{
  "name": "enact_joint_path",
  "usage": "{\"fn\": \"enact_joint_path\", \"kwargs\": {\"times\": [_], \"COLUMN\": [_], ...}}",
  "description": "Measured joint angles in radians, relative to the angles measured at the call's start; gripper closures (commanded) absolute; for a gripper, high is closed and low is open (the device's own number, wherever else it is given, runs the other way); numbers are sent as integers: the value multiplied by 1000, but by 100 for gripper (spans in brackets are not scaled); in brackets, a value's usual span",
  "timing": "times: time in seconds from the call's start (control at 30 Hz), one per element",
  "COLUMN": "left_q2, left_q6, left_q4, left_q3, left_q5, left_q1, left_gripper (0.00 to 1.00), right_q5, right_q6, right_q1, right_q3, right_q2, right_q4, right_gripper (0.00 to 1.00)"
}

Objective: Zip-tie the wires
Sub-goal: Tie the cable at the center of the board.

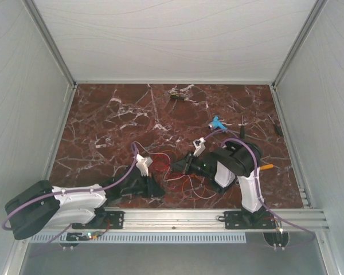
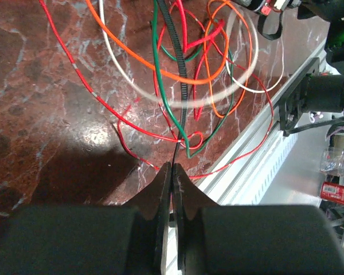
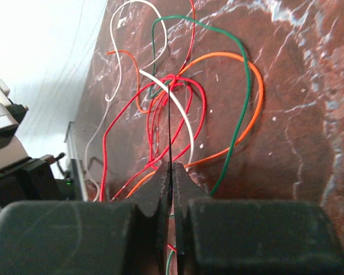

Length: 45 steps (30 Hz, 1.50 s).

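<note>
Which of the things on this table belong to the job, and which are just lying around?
In the job:
- the wires
- the zip tie
- the left gripper and the right gripper, each shut on the zip tie

Lying about:
- a blue object
- a dark tool beside it
- a second dark tool by the right wall
- a small item at the far edge

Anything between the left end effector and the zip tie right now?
Nothing visible. The left end effector is shut on the thin tail of the zip tie, which runs straight from its jaws up through the wires.
</note>
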Motion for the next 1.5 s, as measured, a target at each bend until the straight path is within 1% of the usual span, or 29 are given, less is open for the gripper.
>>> {"fn": "enact_joint_path", "kwargs": {"times": [0.13,0.3,0.43,0.73,0.83,0.97,1.1,1.23,1.37,1.5], "left_q2": [8,37,49,49,53,53,55,60,68,68], "left_q6": [-8,-16,-26,-50,-66,-87,-95,-95,-89,-77], "left_q4": [-85,-149,-186,-234,-250,-267,-270,-274,-291,-316], "left_q3": [47,112,139,178,179,179,179,179,180,183], "left_q5": [39,107,147,184,206,246,295,339,383,421], "left_q1": [40,64,68,90,98,121,147,175,218,267], "left_gripper": [100,100,100,100,100,100,100,100,100,100], "right_q5": [26,47,39,-9,-5,41,100,139,170,200], "right_q6": [-90,-163,-233,-435,-520,-686,-873,-1032,-1128,-1164], "right_q1": [-3,-6,-6,16,48,135,227,274,288,288], "right_q3": [-1,-3,3,48,47,22,-30,-40,-39,-34], "right_q2": [-10,-37,-106,-265,-297,-325,-318,-292,-291,-302], "right_q4": [-5,-24,-45,-151,-170,-155,-94,-85,-82,-89], "right_gripper": [100,100,100,100,100,100,100,100,100,100]}}
